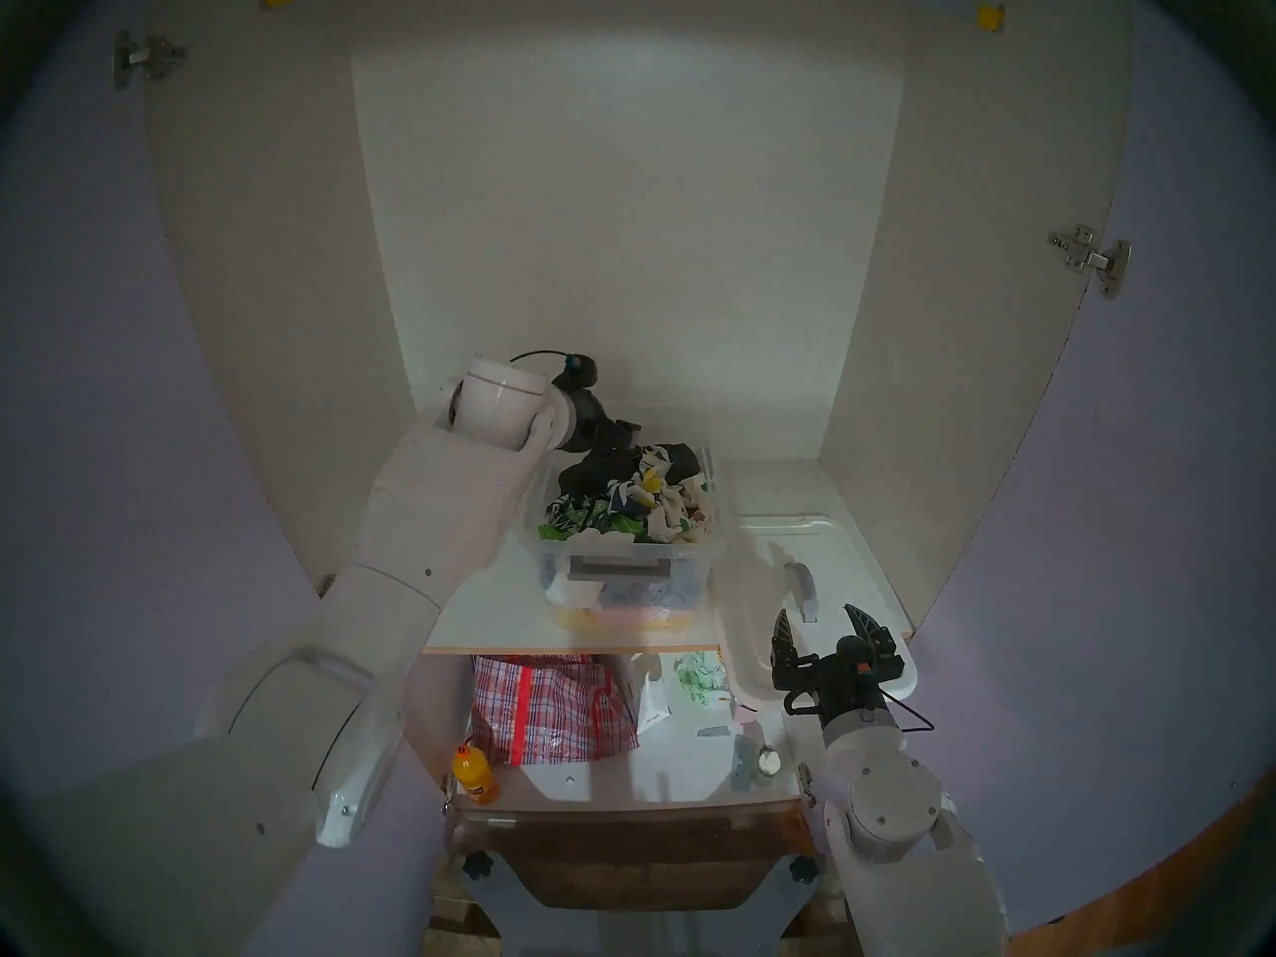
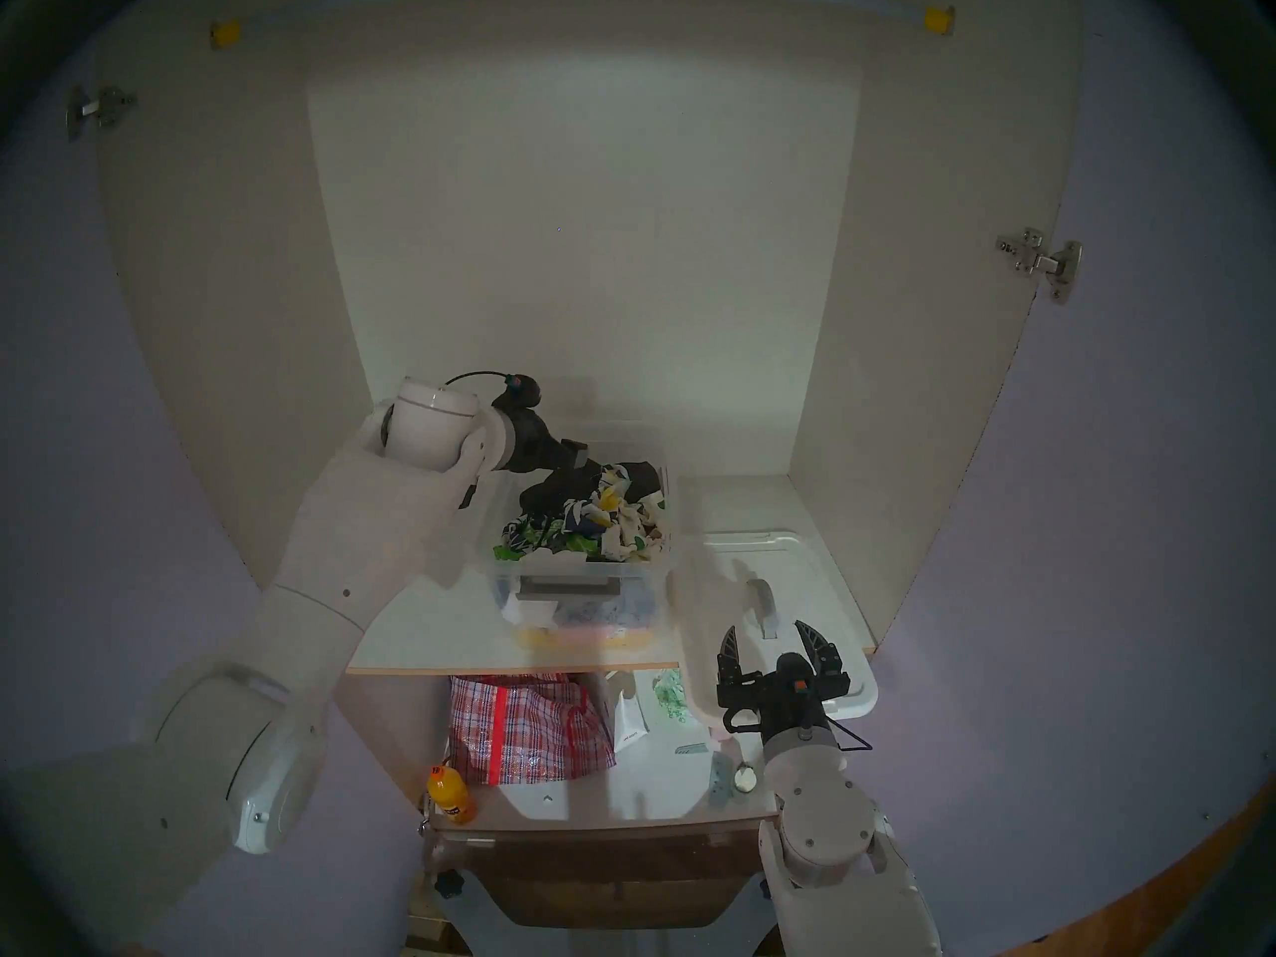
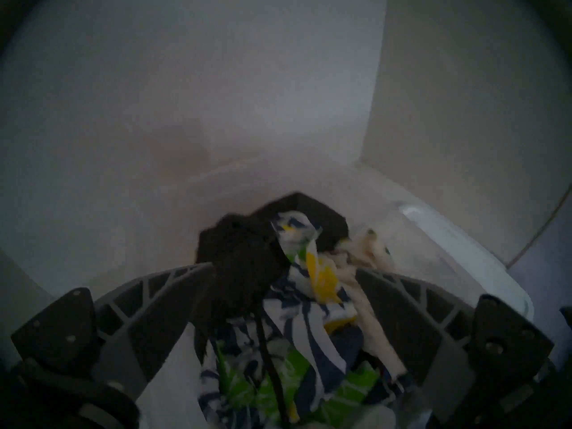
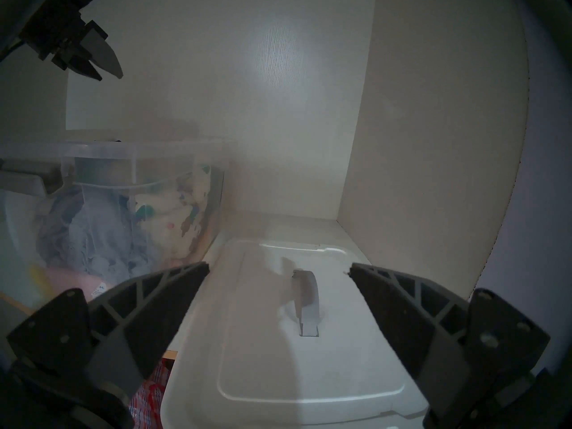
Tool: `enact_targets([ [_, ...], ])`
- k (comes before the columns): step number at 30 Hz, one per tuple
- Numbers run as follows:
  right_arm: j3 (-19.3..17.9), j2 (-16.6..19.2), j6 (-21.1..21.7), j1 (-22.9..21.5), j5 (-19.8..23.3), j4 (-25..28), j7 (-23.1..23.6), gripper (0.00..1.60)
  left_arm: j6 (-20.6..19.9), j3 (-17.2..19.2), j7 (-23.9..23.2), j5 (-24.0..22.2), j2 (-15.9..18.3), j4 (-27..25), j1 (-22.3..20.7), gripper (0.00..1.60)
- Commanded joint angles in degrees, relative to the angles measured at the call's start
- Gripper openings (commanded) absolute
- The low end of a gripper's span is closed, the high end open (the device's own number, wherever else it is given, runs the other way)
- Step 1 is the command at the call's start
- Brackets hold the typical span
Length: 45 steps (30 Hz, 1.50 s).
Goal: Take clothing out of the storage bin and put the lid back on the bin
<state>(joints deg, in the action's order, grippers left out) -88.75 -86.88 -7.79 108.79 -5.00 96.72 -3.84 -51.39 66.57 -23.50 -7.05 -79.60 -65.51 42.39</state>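
The clear storage bin with a grey latch stands open on the cupboard shelf, full of clothes. The navy-and-white floral clothing with lime and yellow patches lies on top; it also shows in the left wrist view. My left gripper is open just above the pile at the bin's back left, its fingers either side of the clothing and a black garment. The white lid lies flat right of the bin, grey handle up. My right gripper is open and empty over the lid's front.
A cream spotted cloth fills the bin's right side. The lid overhangs the shelf's front edge. Below stand a red-checked woven bag and an orange bottle. Cupboard walls close in behind and on both sides.
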Motion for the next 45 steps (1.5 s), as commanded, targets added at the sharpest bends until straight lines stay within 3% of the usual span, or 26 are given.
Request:
enact_targets([
  [1,0.1,-0.09,-1.15,-0.48,0.16,1.4,0.04,1.6,-2.92,-3.08,-4.44,0.25,0.54,3.52,-5.0,1.6],
  [4,0.1,-0.09,-1.18,-0.48,0.16,1.4,0.04,1.6,-3.61,-6.64,-7.34,0.38,0.27,8.11,-7.47,1.6],
  [8,0.09,-0.09,-1.14,-0.48,0.15,1.4,0.04,1.6,-1.5,-9.06,-8.47,0.2,-1.14,13.26,-8.93,1.6],
  [18,0.09,-0.1,-1.08,-0.49,0.13,1.39,0.04,1.6,3.63,-11.14,-8.61,-0.06,-3.13,20.32,-9.81,1.6],
  [24,0.09,-0.11,-1.09,-0.49,0.13,1.39,0.05,1.6,5.45,-14.16,-9.32,0.79,-3.69,22.52,-10.3,1.6],
  [25,0.09,-0.11,-1.09,-0.49,0.13,1.39,0.05,1.6,5.47,-14.33,-9.02,0.94,-3.79,22.65,-10.23,0.81],
  [26,0.09,-0.11,-1.1,-0.49,0.13,1.39,0.05,1.6,5.14,-14.88,-7.8,1.56,-3.88,22.55,-10.15,0.58],
  [27,0.09,-0.11,-1.1,-0.49,0.13,1.39,0.05,1.6,5.51,-15.46,-7.88,1.68,-3.74,22.57,-10.18,0.0],
  [35,0.08,-0.12,-0.89,-0.55,0.09,1.35,0.04,1.6,8.4,-11.57,2.44,1.43,-2.01,15.23,-7.7,0.0],
  [36,0.08,-0.12,-0.88,-0.55,0.09,1.34,0.03,1.6,9.1,-12.29,5.09,2.77,-1.53,13.27,-7.25,0.0],
  [43,0.08,-0.13,-0.92,-0.54,0.09,1.36,0.04,1.6,10.24,-5.06,15.68,1.25,-0.48,-0.14,-1.22,0.0],
  [44,0.08,-0.13,-0.94,-0.54,0.09,1.36,0.04,1.6,9.4,-4.21,17.23,1.4,0.45,-4.41,0.79,0.0],
  [45,0.08,-0.13,-0.91,-0.54,0.09,1.35,0.04,1.6,10.19,-3.34,18.91,1.85,0.24,-4.47,0.77,0.0],
])
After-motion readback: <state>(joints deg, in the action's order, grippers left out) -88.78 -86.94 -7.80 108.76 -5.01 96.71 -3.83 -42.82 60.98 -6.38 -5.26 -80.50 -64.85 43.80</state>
